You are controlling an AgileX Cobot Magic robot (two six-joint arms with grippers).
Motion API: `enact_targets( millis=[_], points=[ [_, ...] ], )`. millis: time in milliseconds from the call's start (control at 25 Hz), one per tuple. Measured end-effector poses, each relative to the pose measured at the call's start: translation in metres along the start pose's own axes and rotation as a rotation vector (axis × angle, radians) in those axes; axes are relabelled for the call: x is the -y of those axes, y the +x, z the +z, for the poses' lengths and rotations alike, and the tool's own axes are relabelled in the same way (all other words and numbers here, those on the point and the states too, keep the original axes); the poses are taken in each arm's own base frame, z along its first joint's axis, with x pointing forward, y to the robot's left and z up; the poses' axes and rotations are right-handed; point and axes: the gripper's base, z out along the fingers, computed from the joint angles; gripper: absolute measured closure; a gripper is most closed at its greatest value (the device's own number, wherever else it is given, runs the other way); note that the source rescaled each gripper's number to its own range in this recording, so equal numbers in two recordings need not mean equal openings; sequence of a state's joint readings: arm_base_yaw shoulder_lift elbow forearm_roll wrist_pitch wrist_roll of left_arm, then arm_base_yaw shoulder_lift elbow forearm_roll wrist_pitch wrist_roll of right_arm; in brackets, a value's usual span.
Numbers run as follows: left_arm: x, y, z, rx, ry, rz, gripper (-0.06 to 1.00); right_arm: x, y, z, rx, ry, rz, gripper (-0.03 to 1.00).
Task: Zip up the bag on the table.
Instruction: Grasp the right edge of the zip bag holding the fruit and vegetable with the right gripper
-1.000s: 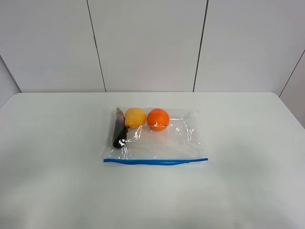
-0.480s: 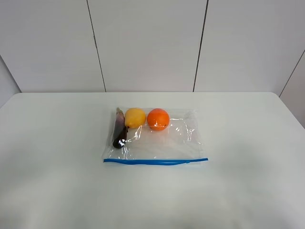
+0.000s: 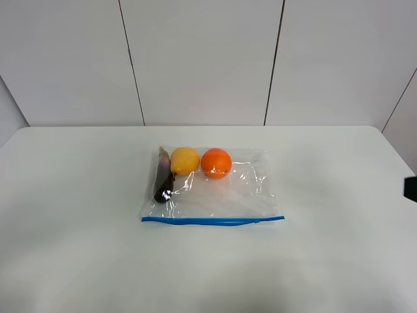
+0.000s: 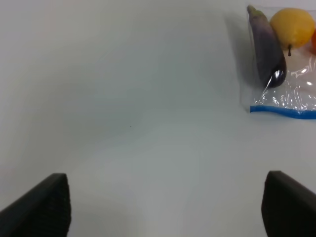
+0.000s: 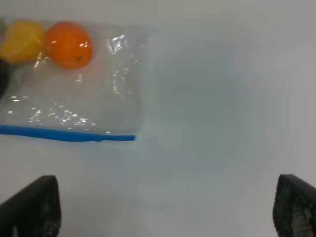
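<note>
The clear crinkly plastic zip bag point(image 3: 221, 195) is lying in the middle of the big white table point(image 3: 339, 248), its blue zipper strip point(image 3: 212, 221) facing the near edge. A round orange point(image 3: 216, 163), a yellow fruit point(image 3: 185, 160) and a dark eggplant point(image 3: 163, 177) are sitting inside. The left gripper point(image 4: 165, 207) and right gripper point(image 5: 165, 207) are showing jaws spread wide.

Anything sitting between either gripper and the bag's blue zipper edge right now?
Nothing visible. Only table surface lies between the open left gripper and the bag, and likewise for the open right gripper. The blue zipper strip is uncovered.
</note>
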State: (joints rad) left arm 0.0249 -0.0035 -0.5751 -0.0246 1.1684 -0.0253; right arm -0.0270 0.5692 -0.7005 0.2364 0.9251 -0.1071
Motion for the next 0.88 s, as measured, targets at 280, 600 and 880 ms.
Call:
enact_targets(
  millis=[280,600,880],
  points=[
    [0.000,0.000,0.000,0.000,0.000,0.000,0.02,0.003,-0.047,0.095,-0.288,-0.139,0.101,0.04],
    [0.000,0.000,0.000,0.000,0.000,0.000,0.02,0.006,-0.024,0.211,-0.592,-0.344,0.284,0.04],
    [0.000,0.000,0.000,0.000,0.000,0.000,0.02,0.014,0.007,0.262,-0.717,-0.411,0.342,0.04]
  ],
)
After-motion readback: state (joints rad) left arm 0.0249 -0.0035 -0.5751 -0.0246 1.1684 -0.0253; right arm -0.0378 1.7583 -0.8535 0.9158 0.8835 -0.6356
